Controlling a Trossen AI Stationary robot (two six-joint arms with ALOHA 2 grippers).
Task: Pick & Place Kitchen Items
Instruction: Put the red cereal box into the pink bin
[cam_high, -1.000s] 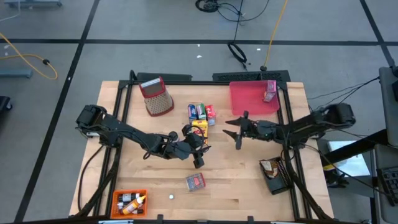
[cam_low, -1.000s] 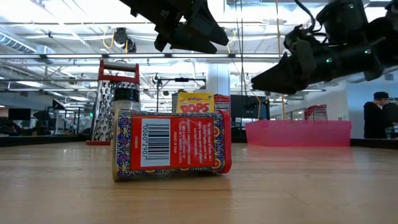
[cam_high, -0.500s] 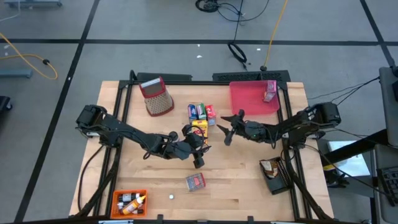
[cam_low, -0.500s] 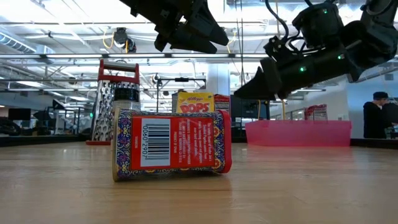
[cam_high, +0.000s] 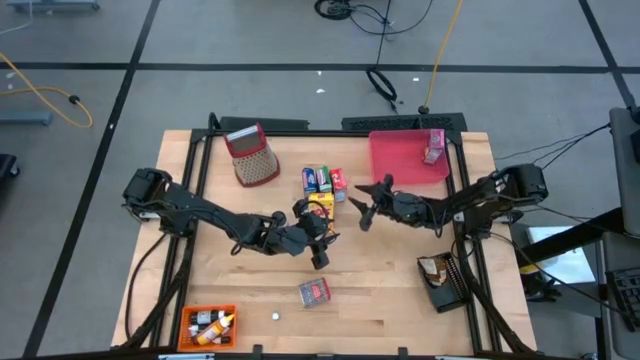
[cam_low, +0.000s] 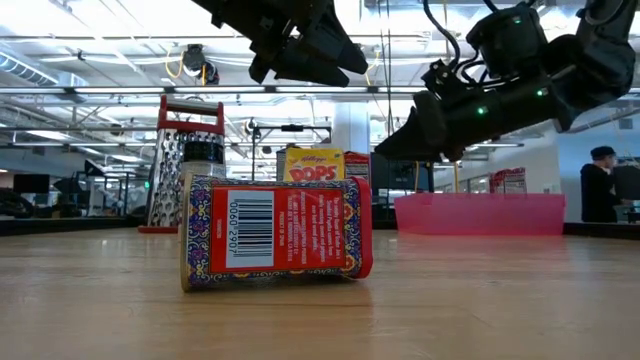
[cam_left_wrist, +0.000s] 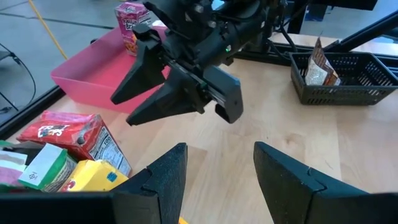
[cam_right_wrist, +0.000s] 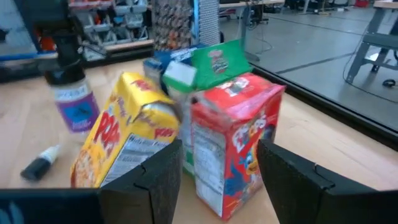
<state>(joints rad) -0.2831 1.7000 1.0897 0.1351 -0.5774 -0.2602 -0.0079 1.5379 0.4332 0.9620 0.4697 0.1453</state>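
Near the table's (cam_high: 400, 290) far-middle, right gripper (cam_high: 364, 206) hangs spread and empty, facing the red box (cam_right_wrist: 233, 143) in the grocery cluster. To do it well: straddle the box squarely, avoid nudging the yellow cereal box (cam_right_wrist: 127, 140). Left gripper (cam_high: 316, 232) also spread, empty, beside the cluster.

The light wooden worktop (cam_high: 400, 280) stands on a grey floor (cam_high: 250, 40) marked with dark lines. A yellow cable (cam_high: 45, 88) and black cables (cam_high: 380, 82) lie on that floor. Across the big room, long bright ceiling lights (cam_low: 120, 20) shine. A person in dark clothes (cam_low: 600, 190) stands far off at one side.
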